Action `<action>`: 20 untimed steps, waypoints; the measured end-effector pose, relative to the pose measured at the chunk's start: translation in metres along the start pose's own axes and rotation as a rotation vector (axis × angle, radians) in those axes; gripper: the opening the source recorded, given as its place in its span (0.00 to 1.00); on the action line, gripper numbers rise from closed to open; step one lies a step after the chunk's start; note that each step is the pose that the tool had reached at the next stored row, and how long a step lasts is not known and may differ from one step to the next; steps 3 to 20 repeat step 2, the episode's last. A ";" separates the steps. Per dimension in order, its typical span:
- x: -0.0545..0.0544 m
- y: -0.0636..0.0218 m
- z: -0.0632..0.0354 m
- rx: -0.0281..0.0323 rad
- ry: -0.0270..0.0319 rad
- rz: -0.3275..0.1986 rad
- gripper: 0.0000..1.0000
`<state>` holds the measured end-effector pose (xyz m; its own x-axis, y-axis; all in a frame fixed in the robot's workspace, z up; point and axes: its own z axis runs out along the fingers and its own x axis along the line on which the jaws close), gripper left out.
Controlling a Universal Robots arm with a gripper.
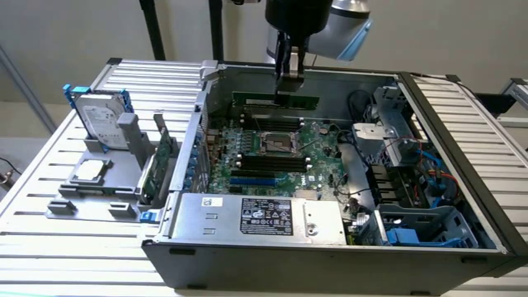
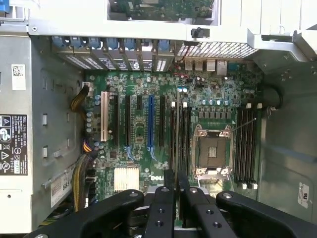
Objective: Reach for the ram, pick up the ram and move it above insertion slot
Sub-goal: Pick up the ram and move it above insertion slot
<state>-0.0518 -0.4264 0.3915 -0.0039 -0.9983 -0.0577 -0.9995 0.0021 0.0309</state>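
Claw (image 1: 290,83) clamped on the ram (image 1: 276,99), holding it edge-down above the insertion slot (image 1: 272,116) behind the processor socket (image 1: 277,143); slight tilt could jam it against the end clips.

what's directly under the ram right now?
The ram, clamped in the gripper, hangs over the black memory slots at the motherboard's far edge. Which slot it lines up with can't be told; the stick covers part of them.
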 end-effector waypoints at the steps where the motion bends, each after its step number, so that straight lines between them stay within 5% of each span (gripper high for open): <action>1: 0.000 0.0000 0.0000 0.0000 0.0000 0.000 0.13; 20: 0.000 0.0000 0.0000 0.0000 0.0000 0.000 0.13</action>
